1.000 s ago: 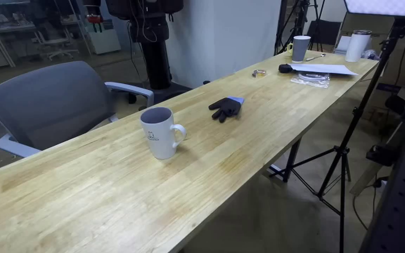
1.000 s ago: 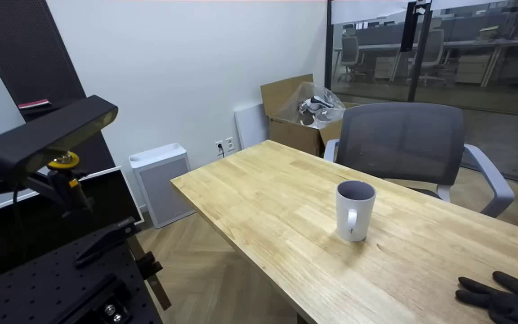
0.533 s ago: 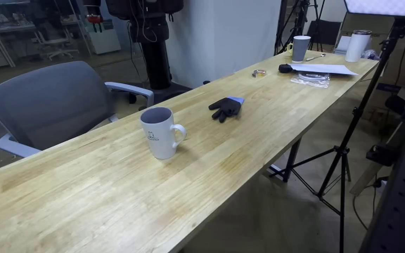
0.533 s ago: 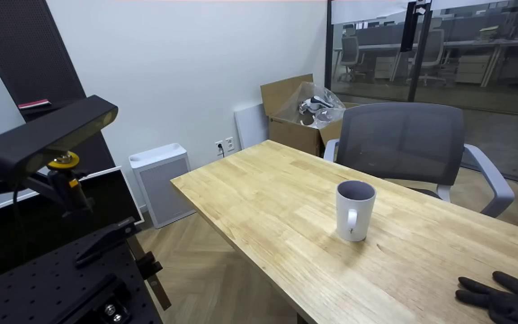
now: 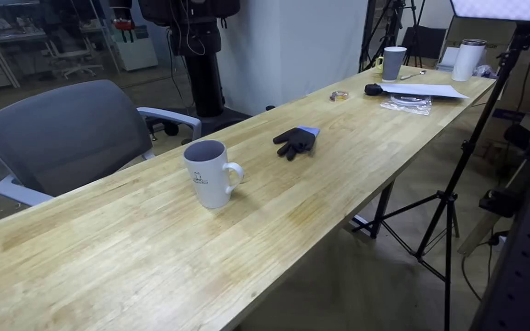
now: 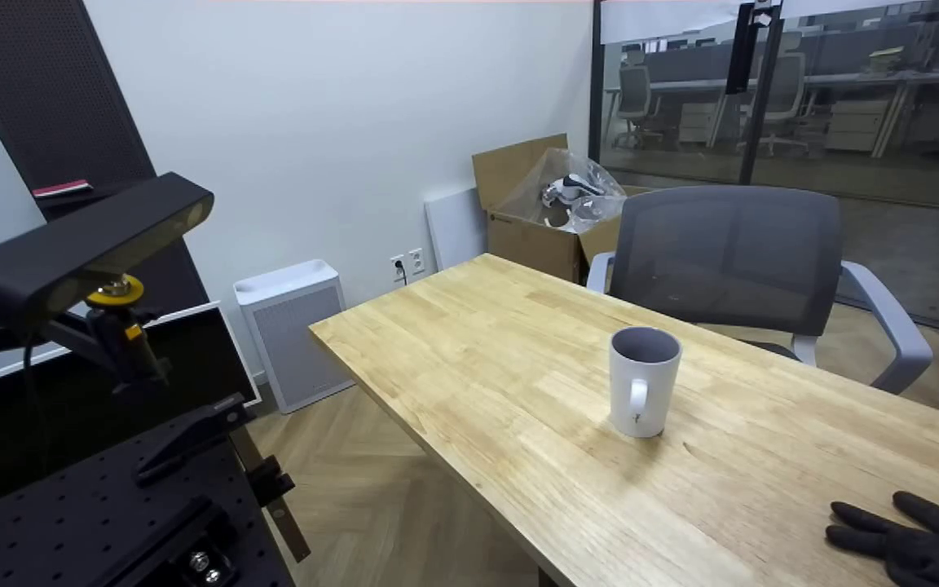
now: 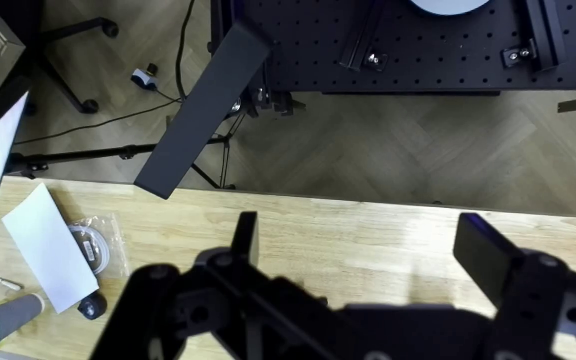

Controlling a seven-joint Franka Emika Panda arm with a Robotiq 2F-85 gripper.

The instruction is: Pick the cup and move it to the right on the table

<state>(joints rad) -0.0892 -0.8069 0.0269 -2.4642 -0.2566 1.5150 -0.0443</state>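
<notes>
Through my wrist camera the claw (image 7: 360, 245) stands spread, its two fingers (image 7: 483, 260) well apart, with pale planks of the bench (image 7: 348, 225) showing in the gap. On that bench, in both exterior views, I find the white ceramic mug (image 5: 210, 179) standing upright, long axis vertical, grey-lined mouth facing up and dark print on its wall. Its loop handle (image 5: 240, 174) points away from the grey mesh office chair (image 5: 62, 133), out toward the opposite long edge. Farther along from the mug lies a black work glove (image 5: 297, 140) with a blue cuff, its fingers turned toward the mug. Past that I get a small ring-shaped item (image 5: 335, 95), too small for me to name, then a clear plastic bag (image 5: 405, 105) with a white coil inside, partly under a white sheet (image 5: 423, 90). At the far end I see a grey cup (image 5: 392, 66) with a yellow loop at its side, a spoon (image 5: 413, 75) and a white tumbler (image 5: 469, 60).
</notes>
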